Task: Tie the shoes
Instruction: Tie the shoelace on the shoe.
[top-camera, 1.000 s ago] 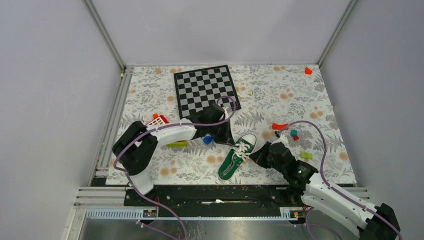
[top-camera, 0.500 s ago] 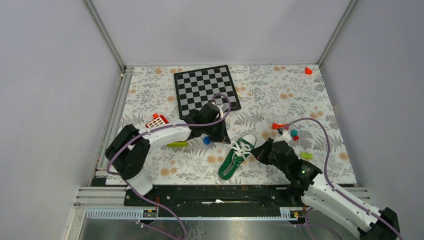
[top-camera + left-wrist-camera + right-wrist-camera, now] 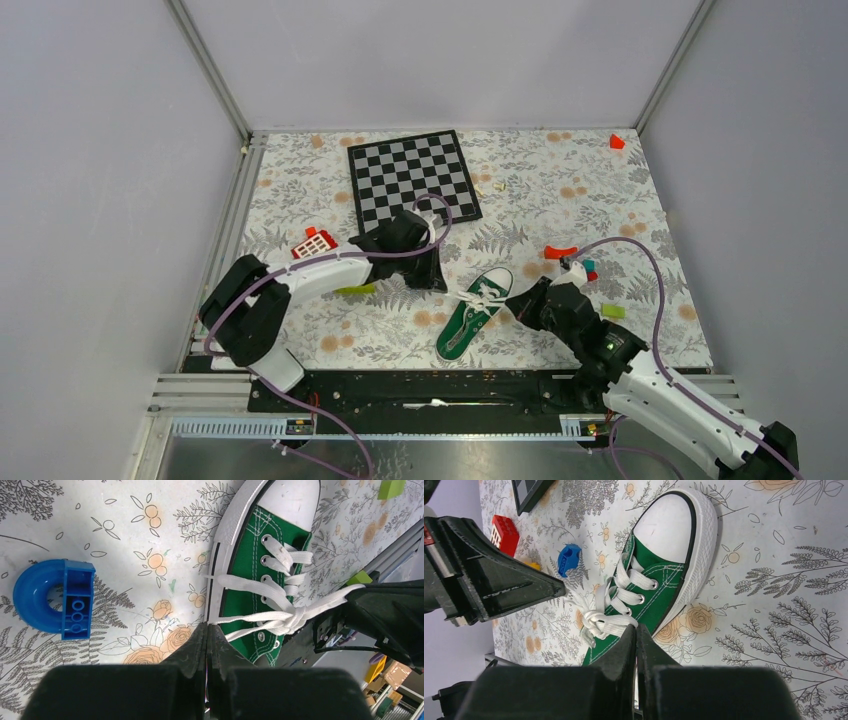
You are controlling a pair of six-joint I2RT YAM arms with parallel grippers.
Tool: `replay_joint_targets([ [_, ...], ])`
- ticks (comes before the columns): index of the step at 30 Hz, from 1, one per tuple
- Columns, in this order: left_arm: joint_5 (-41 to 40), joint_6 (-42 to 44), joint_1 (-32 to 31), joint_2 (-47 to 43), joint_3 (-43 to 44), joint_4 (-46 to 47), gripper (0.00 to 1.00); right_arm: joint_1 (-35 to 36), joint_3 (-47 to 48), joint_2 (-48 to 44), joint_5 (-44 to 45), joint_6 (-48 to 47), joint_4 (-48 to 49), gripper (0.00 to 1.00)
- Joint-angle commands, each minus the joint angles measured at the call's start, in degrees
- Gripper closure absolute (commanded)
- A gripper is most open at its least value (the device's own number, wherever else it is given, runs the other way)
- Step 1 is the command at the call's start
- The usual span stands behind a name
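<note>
- Both pinch the laces [image 3: 252, 616] tight: left tool [image 3: 207, 630] and right tool [image 3: 636, 630], jaws together.
- Pull apart evenly and low, cinching the knot [image 3: 292, 617] without dragging the sneaker [image 3: 244, 547].

Fixed high above the near edge, the top camera takes in the whole bench [image 3: 600, 190]; both wrist cameras look down close on the green sneaker [image 3: 260, 580], from opposite sides.

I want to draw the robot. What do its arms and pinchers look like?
The left arm and right arm are white with chunky black joints, and a purple cable loops along each. The left gripper and right gripper are black, pointy wedges.
</note>
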Motion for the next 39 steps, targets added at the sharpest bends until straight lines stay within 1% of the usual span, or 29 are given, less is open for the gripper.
replay_joint_targets([
  [1, -1.0, 1.7, 0.5, -3.4, -1.3, 0.8, 1.0, -0.9, 0.6, 0.2, 3.3, -0.2, -1.0, 1.0],
  [17, 1.6, 2.2, 0.3, -10.4, -5.1, -1.5, 1.0, -1.8, -3.0, -1.1, 3.0, 1.8, -1.1, 1.0],
  [22, 1.8, 2.8, -2.1, -11.7, -5.2, -2.9, 1.0, -2.0, -3.3, -0.9, 2.7, 1.9, -1.1, 1.0],
  [27, 2.6, 2.8, -3.8, -10.1, -6.1, -3.3, 1.0, -2.1, -3.9, -1.1, 3.0, 2.1, -1.1, 1.0],
  [29, 1.6, 2.6, -3.8, -10.6, -6.7, -3.3, 1.0, -2.1, -4.2, -1.3, 3.2, 2.1, -1.2, 1.0],
  [31, -1.3, 2.5, -3.7, -11.6, -6.8, -3.9, 1.0, -2.3, -4.5, -1.3, 3.2, 2.0, -1.1, 1.0],
  [33, -2.9, 1.9, -2.9, -11.5, -6.0, -4.3, 1.0, -2.4, -4.3, -1.1, 2.8, 1.9, -0.9, 1.0],
  [34, -1.9, 2.1, -2.3, -10.8, -4.7, -4.2, 1.0, -2.4, -3.9, -0.8, 2.1, 1.2, -0.2, 1.0],
  [39, -0.4, 5.2, -2.3, -4.4, 4.8, -6.4, 1.0, -2.4, 0.6, 2.8, -1.9, -5.3, 5.3, 1.0],
])
